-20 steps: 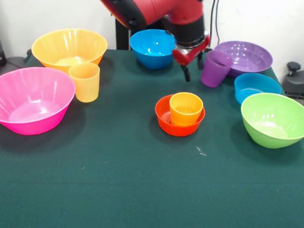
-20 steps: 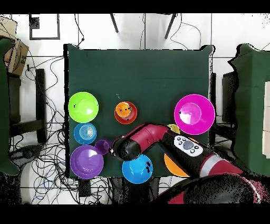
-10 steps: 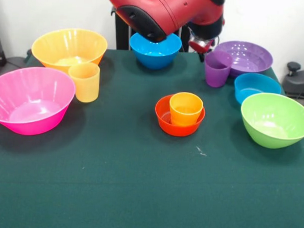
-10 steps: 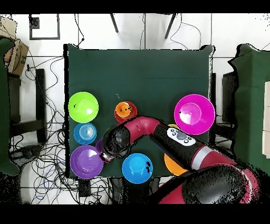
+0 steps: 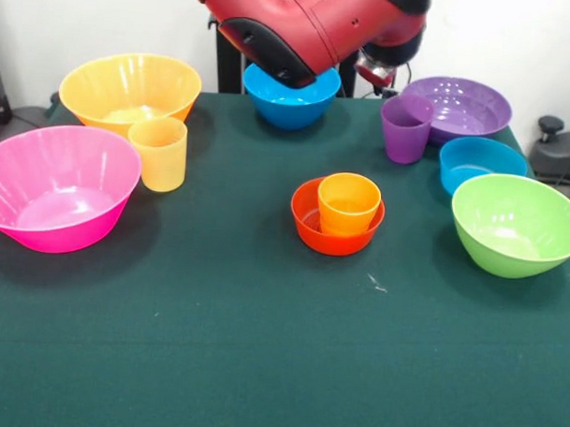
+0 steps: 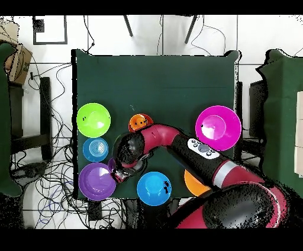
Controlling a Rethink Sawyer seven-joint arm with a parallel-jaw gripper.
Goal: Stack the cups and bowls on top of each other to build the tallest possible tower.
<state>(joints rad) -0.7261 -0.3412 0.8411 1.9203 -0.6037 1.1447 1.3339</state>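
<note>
While the pincer (image 5: 382,74) hangs just above the purple cup (image 5: 406,128), its state cannot be told. From the worktop (image 5: 262,344) centre, that cup sits at two o'clock; the tower (image 5: 338,213) stands near the middle.

We see front view evenly bright, light from above. Soft shadows under pink bowl (image 5: 56,187) and lime bowl (image 5: 517,224) on table (image 5: 215,342). Pale glare streaks on glossy bowl walls; sheen on arm (image 5: 310,27). We find focus crisp across table. Overhead view bright too, floor washed white.
</note>
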